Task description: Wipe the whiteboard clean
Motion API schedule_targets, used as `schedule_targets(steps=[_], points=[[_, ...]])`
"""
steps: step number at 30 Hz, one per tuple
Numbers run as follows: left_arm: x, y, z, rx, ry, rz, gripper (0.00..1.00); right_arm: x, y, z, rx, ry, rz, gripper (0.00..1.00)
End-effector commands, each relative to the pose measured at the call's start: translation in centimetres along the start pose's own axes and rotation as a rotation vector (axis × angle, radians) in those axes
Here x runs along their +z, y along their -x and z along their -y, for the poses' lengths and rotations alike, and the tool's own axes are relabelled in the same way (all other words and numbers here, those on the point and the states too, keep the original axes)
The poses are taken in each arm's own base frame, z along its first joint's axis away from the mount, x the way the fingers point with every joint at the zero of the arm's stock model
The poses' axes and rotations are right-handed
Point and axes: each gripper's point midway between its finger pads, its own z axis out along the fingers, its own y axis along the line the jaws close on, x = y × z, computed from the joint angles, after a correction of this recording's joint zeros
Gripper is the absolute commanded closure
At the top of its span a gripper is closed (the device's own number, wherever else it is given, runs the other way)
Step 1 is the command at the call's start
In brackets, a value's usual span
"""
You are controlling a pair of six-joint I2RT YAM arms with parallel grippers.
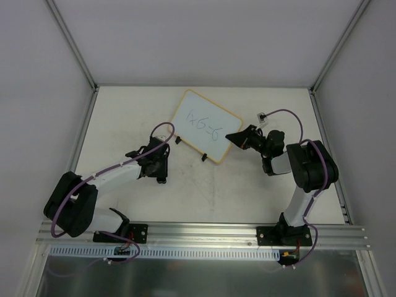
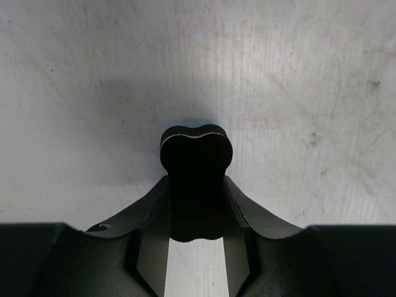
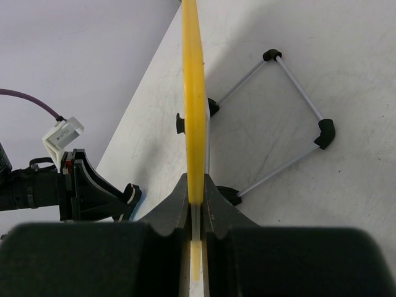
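The whiteboard (image 1: 203, 126) stands tilted at the back middle of the table, with "1x6=6" written on it. My right gripper (image 1: 235, 137) is shut on its right edge. In the right wrist view the yellow frame edge (image 3: 194, 93) runs straight up from between the shut jaws of that gripper (image 3: 195, 198), and the board's wire stand with black feet (image 3: 322, 133) rests on the table to the right. My left gripper (image 1: 160, 173) is low over the table, left of the board and apart from it. It is shut on a small black eraser block (image 2: 196, 148), held between its fingers (image 2: 196, 204).
Grey enclosure walls and metal posts ring the white table (image 1: 260, 198). An aluminium rail (image 1: 204, 232) runs along the near edge. A purple cable with a white connector (image 1: 263, 115) hangs near the right wrist. The left arm's gripper shows in the right wrist view (image 3: 86, 192).
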Motion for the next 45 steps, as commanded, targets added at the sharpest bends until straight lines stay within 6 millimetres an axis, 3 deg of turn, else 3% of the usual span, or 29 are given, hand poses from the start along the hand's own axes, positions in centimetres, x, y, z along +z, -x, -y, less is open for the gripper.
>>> schedule_targets(steps=[1, 8, 10, 11, 17, 18, 23, 29, 33, 45], points=[[-2.2, 3.3, 1.7, 0.023, -0.058, 0.088, 1.00, 0.3, 4.2, -2.2, -0.173, 0.100, 0.147, 1.00], [-5.7, 11.1, 5.4, 0.097, -0.152, 0.249, 1.00, 0.3, 4.0, -2.2, -0.173, 0.100, 0.143, 1.00], [-5.6, 12.5, 6.0, 0.117, -0.153, 0.260, 1.00, 0.3, 4.0, -2.2, -0.175, 0.102, 0.141, 1.00], [-6.4, 14.3, 6.6, 0.133, -0.159, 0.298, 1.00, 0.3, 4.0, -2.3, -0.179, 0.102, 0.143, 1.00], [-6.1, 20.1, 8.1, 0.170, -0.168, 0.353, 1.00, 0.2, 3.9, -2.4, -0.186, 0.104, 0.142, 1.00], [-5.2, 20.2, 8.7, 0.176, -0.198, 0.325, 1.00, 0.2, 3.9, -2.5, -0.186, 0.106, 0.140, 1.00], [-5.0, 24.0, 8.6, 0.161, -0.252, 0.352, 1.00, 0.3, 3.7, -2.5, -0.190, 0.108, 0.135, 1.00], [-3.4, 26.8, 9.9, 0.200, -0.314, 0.357, 1.00, 0.4, 3.6, -2.6, -0.188, 0.113, 0.132, 1.00], [-2.0, 27.2, 10.9, 0.215, -0.346, 0.353, 1.00, 0.4, 3.5, -2.7, -0.190, 0.115, 0.129, 1.00], [-1.0, 29.1, 12.7, 0.254, -0.406, 0.385, 1.00, 0.4, 3.3, -2.7, -0.188, 0.117, 0.123, 1.00]])
